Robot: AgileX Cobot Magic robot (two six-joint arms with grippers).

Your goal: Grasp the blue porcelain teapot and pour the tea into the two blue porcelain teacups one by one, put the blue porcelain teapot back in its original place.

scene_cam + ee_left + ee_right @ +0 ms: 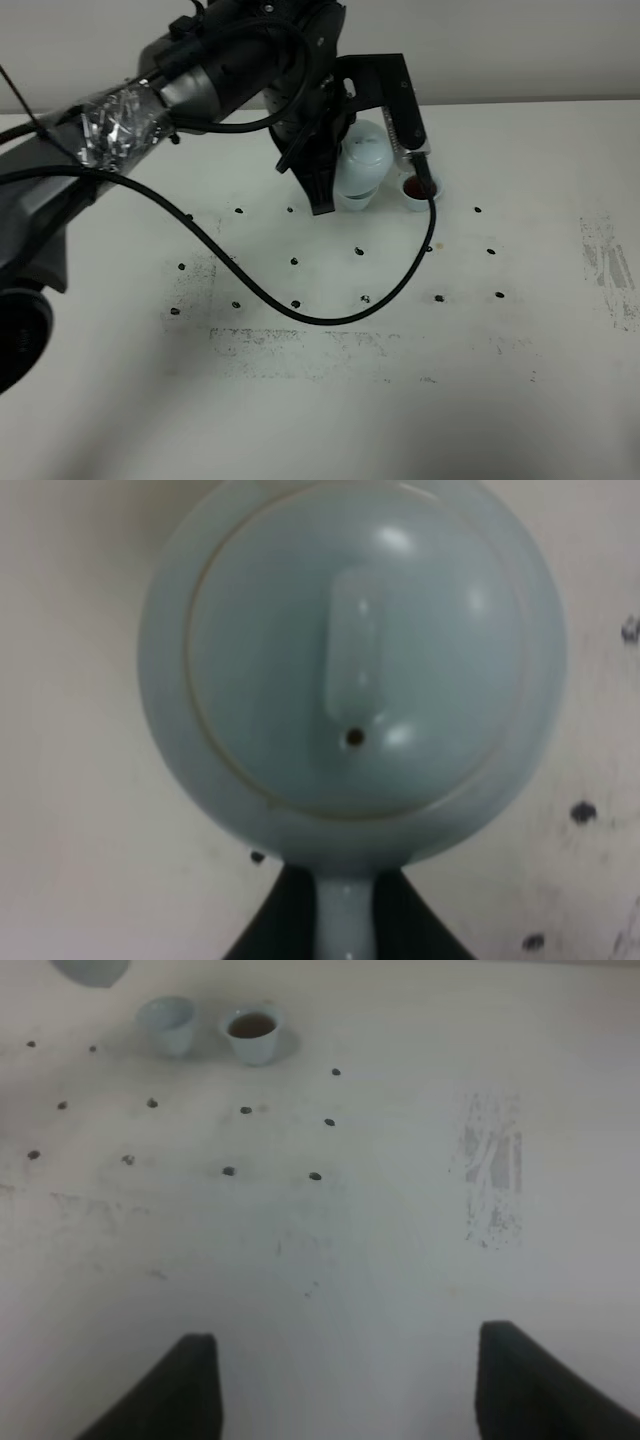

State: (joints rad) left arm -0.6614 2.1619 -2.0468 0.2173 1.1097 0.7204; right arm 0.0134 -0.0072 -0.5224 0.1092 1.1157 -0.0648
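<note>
My left gripper (333,178) is shut on the loop handle of the pale-blue teapot (362,158) and holds it off the table, right over the left teacup (355,203), which it partly hides. The left wrist view shows the teapot (350,660) from above, with its lid, knob and vent hole, and the handle between my black fingers (275,930). The right teacup (418,190) holds dark tea. The right wrist view shows both cups far off: the left teacup (168,1022) looks pale inside, the right teacup (252,1032) holds tea. My right gripper (345,1390) is open and empty.
The white table (500,330) carries a grid of small dark dots (364,298) and scuffed grey patches (605,265). The left arm's black cable (300,315) loops down over the table in front of the cups. A black bracket (400,90) hangs over the right cup.
</note>
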